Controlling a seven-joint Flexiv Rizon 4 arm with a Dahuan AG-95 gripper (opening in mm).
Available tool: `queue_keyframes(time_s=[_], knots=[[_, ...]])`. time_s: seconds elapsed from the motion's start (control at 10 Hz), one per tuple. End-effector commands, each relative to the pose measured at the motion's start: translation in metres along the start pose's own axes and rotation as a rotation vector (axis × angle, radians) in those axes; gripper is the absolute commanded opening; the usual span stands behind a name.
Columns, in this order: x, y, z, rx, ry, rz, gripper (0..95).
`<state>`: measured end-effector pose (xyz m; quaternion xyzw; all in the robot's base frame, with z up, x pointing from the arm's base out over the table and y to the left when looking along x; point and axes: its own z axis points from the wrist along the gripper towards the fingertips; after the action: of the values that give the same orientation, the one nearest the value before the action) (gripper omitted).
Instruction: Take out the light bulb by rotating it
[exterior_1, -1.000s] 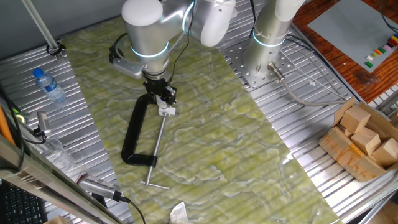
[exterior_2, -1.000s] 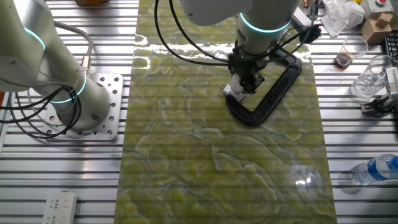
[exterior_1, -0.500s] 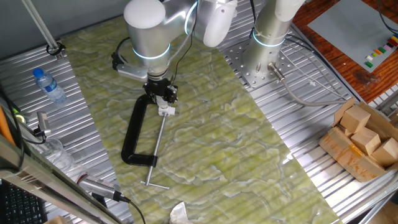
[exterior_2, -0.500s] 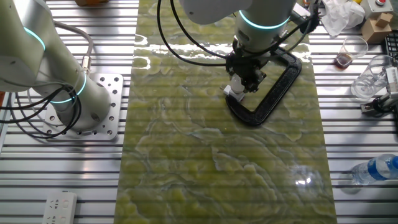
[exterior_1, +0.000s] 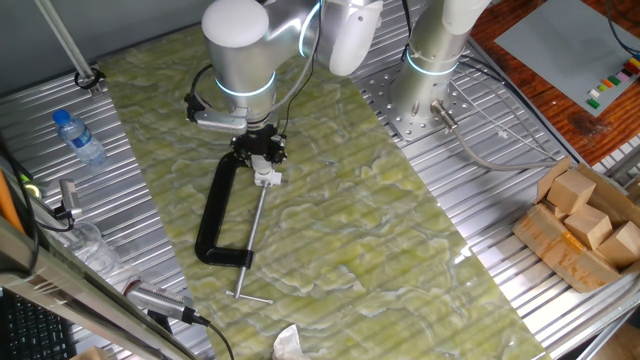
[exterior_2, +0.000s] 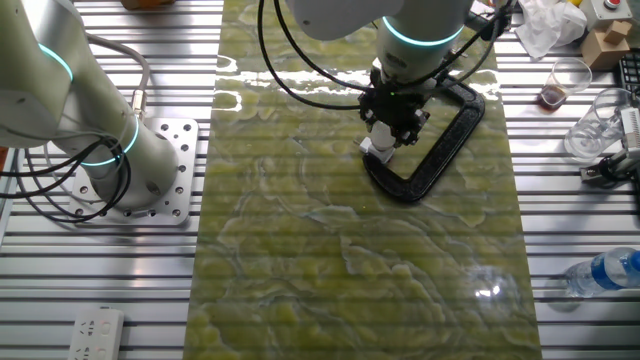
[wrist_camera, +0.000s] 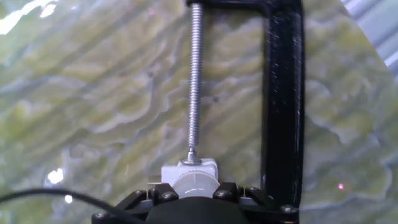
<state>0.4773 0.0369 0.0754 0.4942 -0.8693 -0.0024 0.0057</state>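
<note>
gripper (wrist_camera: 194, 194) clenched on light bulb (wrist_camera: 195, 182) at frame bottom, black C-clamp (wrist_camera: 283, 99) close right, open mat left, wrist rotated since earlier frame

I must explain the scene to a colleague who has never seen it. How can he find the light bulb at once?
Look on the green mat for the black C-clamp. At the tip of its threaded screw sits a small white square socket. The light bulb is the round white part on that socket, directly under the gripper; unlike the socket, it is round.
</note>
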Motion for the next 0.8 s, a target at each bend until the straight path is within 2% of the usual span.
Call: queue_keyframes(time_s=[0.1,0.8], knots=[[-0.0004,0.0004,-0.0008,-0.002,0.0,-0.148,0.0],[-0.0004,0.0005,-0.0011,-0.004,0.006,-0.408,0.0]])
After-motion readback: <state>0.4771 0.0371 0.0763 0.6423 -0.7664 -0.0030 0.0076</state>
